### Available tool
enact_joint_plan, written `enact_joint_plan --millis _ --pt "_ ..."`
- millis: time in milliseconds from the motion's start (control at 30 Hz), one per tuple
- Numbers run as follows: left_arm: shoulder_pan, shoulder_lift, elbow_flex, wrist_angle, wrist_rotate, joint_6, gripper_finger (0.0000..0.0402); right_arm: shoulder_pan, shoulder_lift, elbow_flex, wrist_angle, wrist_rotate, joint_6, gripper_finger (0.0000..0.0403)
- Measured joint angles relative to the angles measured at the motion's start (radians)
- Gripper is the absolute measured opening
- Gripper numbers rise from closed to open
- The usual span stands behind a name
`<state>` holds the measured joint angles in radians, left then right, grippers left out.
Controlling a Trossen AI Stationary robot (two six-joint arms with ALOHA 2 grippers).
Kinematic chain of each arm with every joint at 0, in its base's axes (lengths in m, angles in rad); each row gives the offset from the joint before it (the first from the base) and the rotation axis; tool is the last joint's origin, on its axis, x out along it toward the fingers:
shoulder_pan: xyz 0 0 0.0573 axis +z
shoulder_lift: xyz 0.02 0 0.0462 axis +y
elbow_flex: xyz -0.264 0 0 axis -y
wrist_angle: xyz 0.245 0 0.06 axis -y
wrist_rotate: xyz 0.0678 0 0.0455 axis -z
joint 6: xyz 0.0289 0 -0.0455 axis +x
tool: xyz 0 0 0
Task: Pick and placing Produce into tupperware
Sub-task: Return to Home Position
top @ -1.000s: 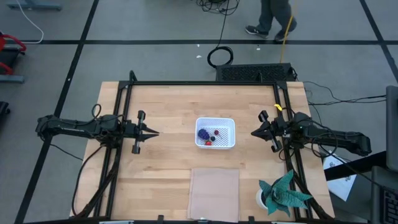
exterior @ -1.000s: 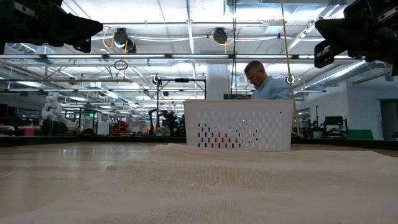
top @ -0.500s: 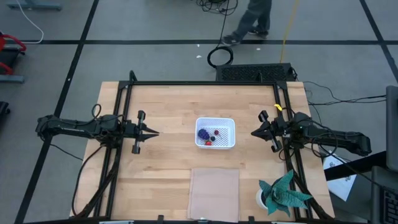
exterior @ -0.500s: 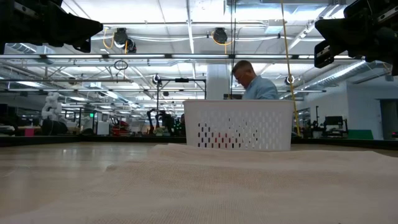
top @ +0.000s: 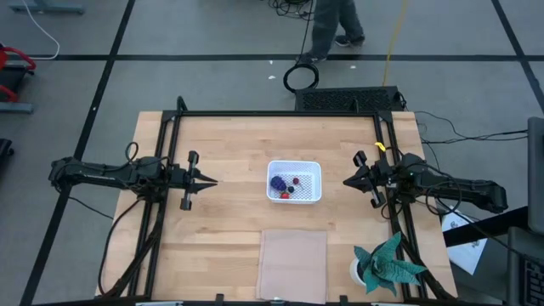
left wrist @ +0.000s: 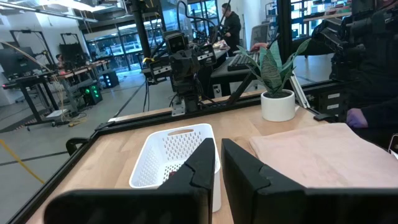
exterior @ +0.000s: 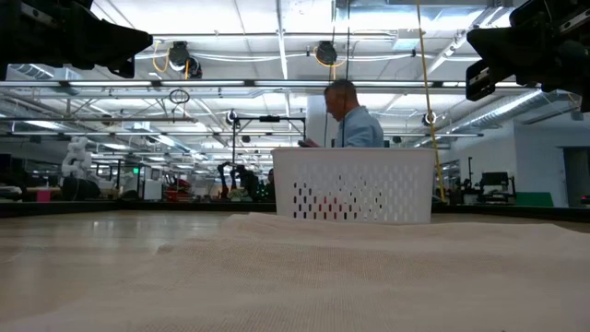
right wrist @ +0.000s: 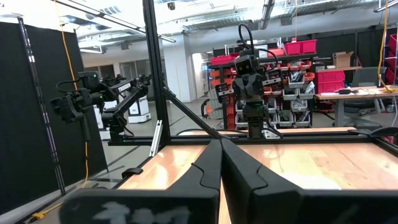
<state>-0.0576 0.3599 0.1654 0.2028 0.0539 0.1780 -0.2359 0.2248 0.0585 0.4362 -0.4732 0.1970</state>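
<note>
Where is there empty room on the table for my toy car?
Bare table wood lies free between the left gripper and the white tupperware, between the tupperware and the right gripper, along the edge beyond the tupperware, and in the corner left of the pale sheet. It is crowded where the sheet and the teal plant sit close together.

No legible text, label, brand, number or sign is found on the white perforated plastic container point(top: 320, 180), the pale wooden table top point(top: 229, 221), the flat pale pink rectangular sheet point(top: 293, 263) or the red storage bins point(right wrist: 300, 46) in the room behind.
</note>
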Motion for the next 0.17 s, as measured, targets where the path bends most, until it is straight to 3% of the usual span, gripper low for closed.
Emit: enact_joint_plan --millis 167 --pt "0.0 0.0 0.0 0.0 0.0 0.0 0.0033 0.0 0.0 0.0 0.0 0.0 0.0 0.0"
